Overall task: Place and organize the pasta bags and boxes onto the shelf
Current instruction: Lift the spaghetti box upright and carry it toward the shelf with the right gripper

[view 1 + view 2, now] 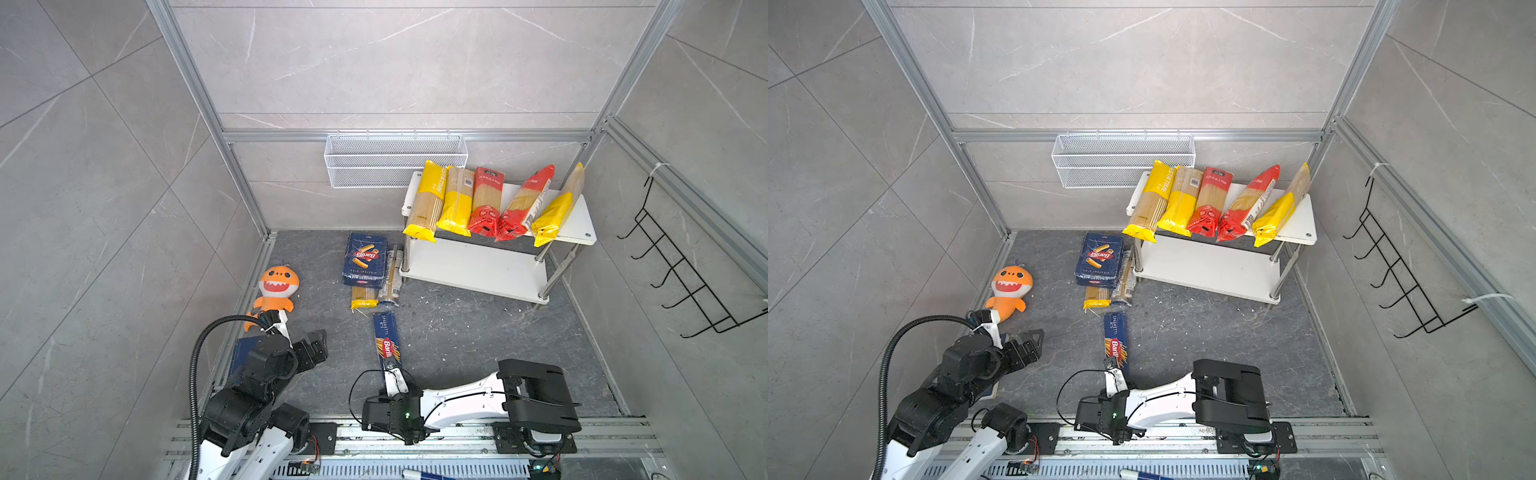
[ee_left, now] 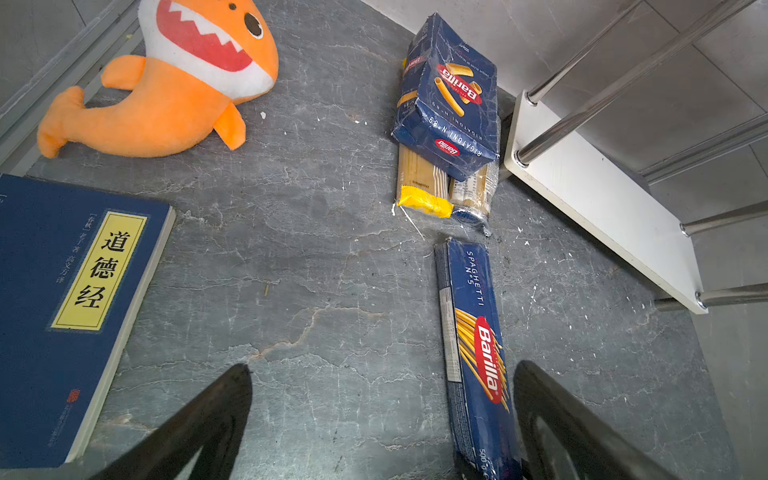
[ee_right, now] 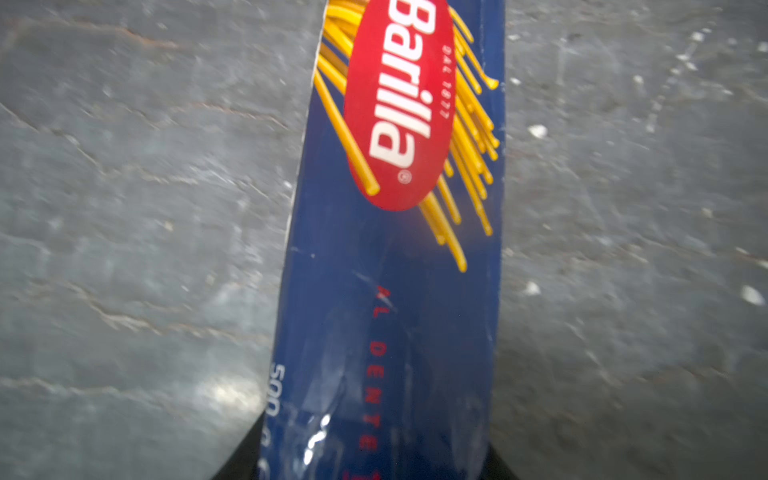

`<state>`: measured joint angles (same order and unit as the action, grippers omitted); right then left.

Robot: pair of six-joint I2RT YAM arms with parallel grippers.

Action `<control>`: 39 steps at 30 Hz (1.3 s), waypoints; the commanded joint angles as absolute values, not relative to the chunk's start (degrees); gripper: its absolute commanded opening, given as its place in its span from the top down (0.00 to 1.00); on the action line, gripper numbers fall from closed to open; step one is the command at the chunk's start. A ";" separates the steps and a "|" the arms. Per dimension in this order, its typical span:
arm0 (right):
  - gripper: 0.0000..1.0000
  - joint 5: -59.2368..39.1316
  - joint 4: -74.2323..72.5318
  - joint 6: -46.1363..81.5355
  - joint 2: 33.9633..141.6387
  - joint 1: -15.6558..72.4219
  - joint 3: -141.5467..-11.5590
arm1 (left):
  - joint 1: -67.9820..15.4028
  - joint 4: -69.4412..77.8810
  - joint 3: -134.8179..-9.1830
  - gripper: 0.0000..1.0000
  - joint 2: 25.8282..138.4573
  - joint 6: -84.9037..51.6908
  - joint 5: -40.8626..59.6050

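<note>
Right jaws astride near end of spaghetti box, long axis front-to-back

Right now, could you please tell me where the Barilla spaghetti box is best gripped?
Grip the spaghetti box across its narrow width at the robot-facing end, from above: it lies flat on the floor, both long sides clear. The right pincer straddles that end.

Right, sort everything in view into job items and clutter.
Job: spaghetti box; rigatoni box; yellow-ended bag; printed clear bag; five shelved bags; shelf.
Clutter: shark plush; book; mesh basket; hook rack.
</note>
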<state>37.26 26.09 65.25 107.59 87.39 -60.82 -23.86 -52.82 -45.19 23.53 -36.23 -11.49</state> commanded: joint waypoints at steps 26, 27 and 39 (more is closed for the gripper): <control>0.68 56.28 50.84 79.63 76.51 88.96 -49.22 | -23.65 -49.77 -45.01 0.00 25.70 -36.16 -9.19; 0.68 57.06 51.84 79.99 76.25 88.95 -49.43 | -23.64 -49.47 -45.00 0.00 25.72 -36.17 -8.98; 0.69 56.68 45.00 65.23 74.01 77.87 -51.51 | -23.64 -44.58 -43.86 0.00 31.00 -35.60 -5.19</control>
<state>49.56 50.85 73.41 77.01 80.55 -50.22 -23.86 -48.16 -43.97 29.80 -36.25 -6.94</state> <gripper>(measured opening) 0.459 0.999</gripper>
